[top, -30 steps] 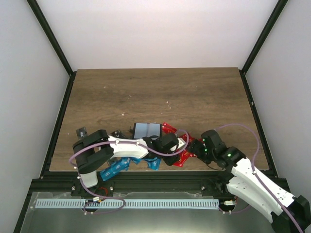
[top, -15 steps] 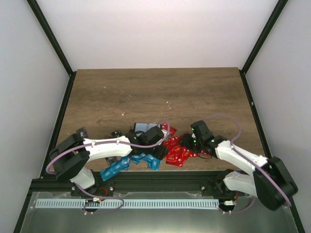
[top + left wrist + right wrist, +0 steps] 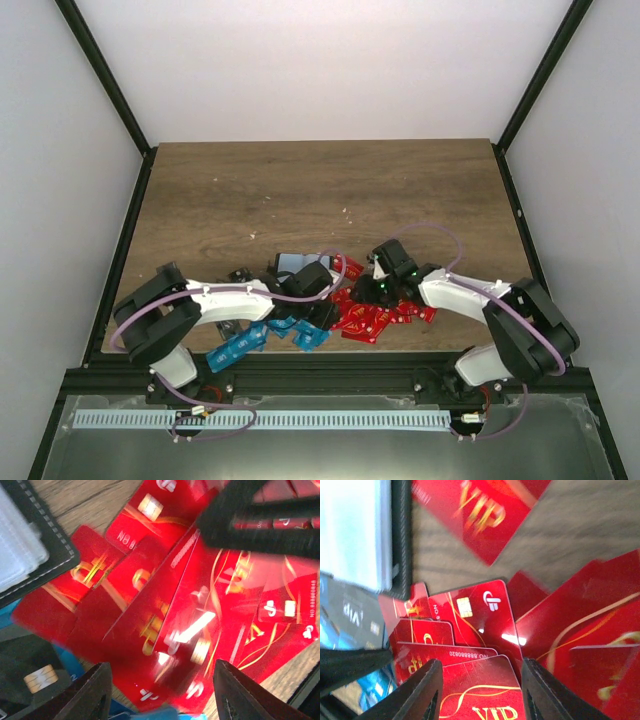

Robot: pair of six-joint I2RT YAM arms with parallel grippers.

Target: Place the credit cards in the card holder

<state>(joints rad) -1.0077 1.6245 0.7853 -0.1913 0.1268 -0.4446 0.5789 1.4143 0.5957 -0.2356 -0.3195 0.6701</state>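
The work cell has white walls [image 3: 320, 70], black frame posts [image 3: 103, 75] and a brown wood-grain counter [image 3: 330, 190]. You will find all task items in a strip along the near edge of the counter, from right of the centre to the left.

**Card holder [image 3: 292, 262].** It lies open and flat with its pale blue-grey inside facing up, on the far side of the card heap. In the top view the left arm's wrist covers part of its near edge.

**Credit cards [image 3: 362, 320].** They lie loose and overlapping on the counter.
- The red cards [image 3: 150, 605] form the right-hand group and reach up to the card holder's black stitched border.
- The blue cards [image 3: 238, 346] lie further left, at the near edge.
- A dark grey card [image 3: 35, 672] with a gold chip lies beside the red group, close to the holder.

**Left end effector [image 3: 162, 667].** It points down over the red group. Its jaws stand partly open and grip nothing; the cards only lie beneath them.

**Right end effector [image 3: 480, 667].** It points down over the same heap from the right, close to the left one. Its jaws stand partly open and straddle one red card marked VIP, whose edges lie just inside both fingers. You cannot tell whether the fingers press on that card.
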